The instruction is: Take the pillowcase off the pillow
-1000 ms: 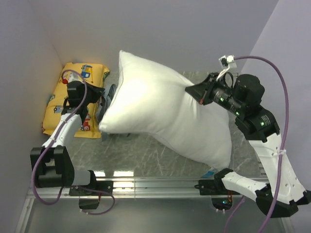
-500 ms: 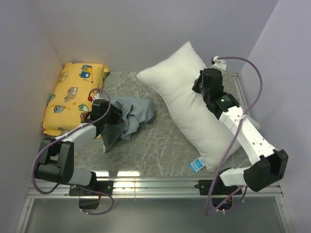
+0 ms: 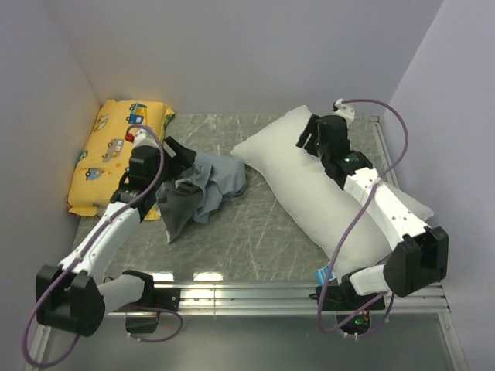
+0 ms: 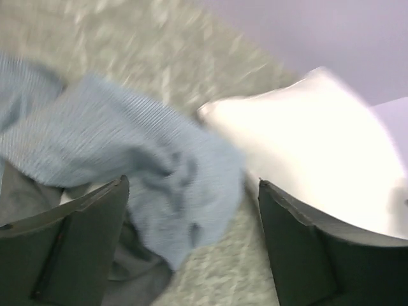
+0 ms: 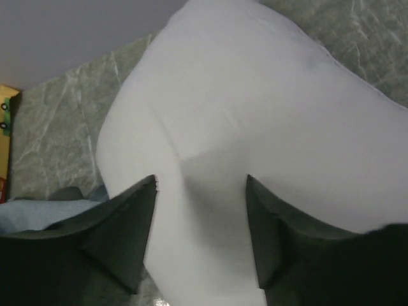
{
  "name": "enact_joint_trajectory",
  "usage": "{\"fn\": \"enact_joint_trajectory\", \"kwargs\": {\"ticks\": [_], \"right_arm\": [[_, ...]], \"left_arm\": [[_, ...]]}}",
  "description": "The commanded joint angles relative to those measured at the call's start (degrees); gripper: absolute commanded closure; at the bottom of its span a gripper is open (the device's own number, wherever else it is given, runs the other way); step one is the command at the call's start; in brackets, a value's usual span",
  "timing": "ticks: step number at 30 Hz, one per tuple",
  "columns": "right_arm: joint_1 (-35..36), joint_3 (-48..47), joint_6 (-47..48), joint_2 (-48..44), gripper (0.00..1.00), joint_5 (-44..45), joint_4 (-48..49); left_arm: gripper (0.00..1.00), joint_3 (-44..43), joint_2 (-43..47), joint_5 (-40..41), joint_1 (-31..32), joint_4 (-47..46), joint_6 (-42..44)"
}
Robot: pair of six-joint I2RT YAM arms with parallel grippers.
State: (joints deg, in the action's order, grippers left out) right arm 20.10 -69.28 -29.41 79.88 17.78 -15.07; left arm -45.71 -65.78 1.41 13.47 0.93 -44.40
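**Item 1: pillowcase** [image 3: 203, 184]. Grey fabric, off the pillow and lying as a crumpled heap on the counter [image 3: 255, 228]. It shows lighter blue-grey folds on top and a darker grey flap trailing toward the near edge. It sits left of centre, between the two pillows, with its right edge just beside the white pillow's nearest corner.

**Item 2: pillow** [image 3: 325, 193]. Plain white, plump and bare of any cover. It lies flat on the right half of the counter, running diagonally from mid-counter at the back toward the near right. A small blue tag [image 3: 328, 272] sits at its near end.

**Item 3: left claw** [image 4: 191, 185]. The fingers are spread wide with nothing between them. It is placed at the left side of the pillowcase heap, and the fabric fills the space below and ahead of the fingers in the left wrist view. That view is blurred, so contact with the cloth cannot be judged.

**Item 4: right claw** [image 5: 201, 178]. The fingers are parted and grip nothing. It is positioned over the far end of the pillow and pointing mostly sideways above its white surface, where a shadow falls between the fingers. Whether the tips touch the pillow cannot be judged.

**Item 5: yellow pillow** [image 3: 108, 158]. Smaller, with a cartoon-car print, it lies against the left wall at the back corner, beside the left arm.
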Motion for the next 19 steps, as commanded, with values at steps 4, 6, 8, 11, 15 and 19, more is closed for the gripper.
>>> {"fn": "enact_joint_trajectory", "kwargs": {"ticks": [4, 6, 8, 11, 15, 19], "right_arm": [[0.29, -1.74, 1.81, -8.94, 0.07, -2.22, -1.97], [0.21, 0.0, 1.72, -12.53, 0.07, -3.36, -1.63], [0.21, 2.47, 1.81, -15.44, 0.07, -4.77, 0.12], [0.21, 7.91, 1.11, -21.15, 0.05, -6.53, 2.5], [0.21, 12.05, 1.54, -25.9, 0.05, -6.45, 2.07], [0.21, 13.9, 2.25, -27.75, 0.05, -6.62, 1.01]], "left_arm": [[0.05, -8.24, 9.69, -3.43, 0.24, 10.11, 5.46], [0.05, -10.01, 10.67, -2.38, 0.32, 13.73, 6.6], [0.05, -9.14, 13.21, -1.59, 0.32, 16.02, 7.57], [0.04, -6.42, 18.22, 0.43, 0.32, 16.03, 8.98], [0.04, -4.83, 22.53, 0.96, 0.32, 16.21, 10.12], [0.04, -2.72, 24.9, 0.35, 0.32, 13.58, 9.78]]}}
